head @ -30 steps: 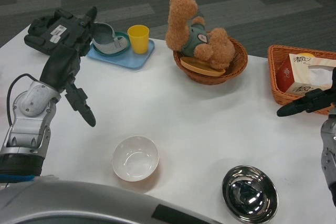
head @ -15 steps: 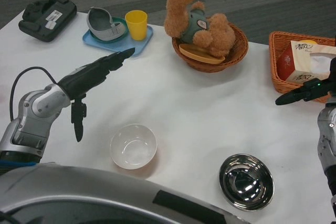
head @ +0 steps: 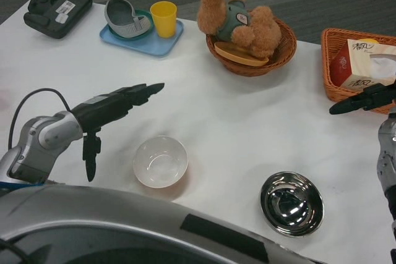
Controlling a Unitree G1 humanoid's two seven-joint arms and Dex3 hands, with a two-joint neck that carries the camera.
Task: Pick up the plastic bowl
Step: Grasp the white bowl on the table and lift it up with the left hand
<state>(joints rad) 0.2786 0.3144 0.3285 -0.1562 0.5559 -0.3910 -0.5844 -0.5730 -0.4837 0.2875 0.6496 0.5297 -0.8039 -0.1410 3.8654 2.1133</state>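
The white plastic bowl (head: 160, 161) sits upright and empty on the white table (head: 210, 122), near the front edge. My left hand (head: 114, 106) hovers open just left of and behind it, fingers stretched flat toward the right and the thumb hanging down. It touches nothing. My right hand (head: 366, 99) waits at the right edge of the table, fingers extended and holding nothing, beside the orange basket.
A shiny metal bowl (head: 291, 203) stands front right. At the back lie a black device (head: 57, 8), a blue tray (head: 143, 34) with a yellow cup (head: 164, 18) and grey object, a wicker basket (head: 250, 60) with a teddy bear, and an orange basket (head: 356, 66) holding a tissue pack.
My left hand has come down and stretched out flat, moving nearer the white bowl. The camera has tilted, shifting the whole picture. The right hand has barely moved.
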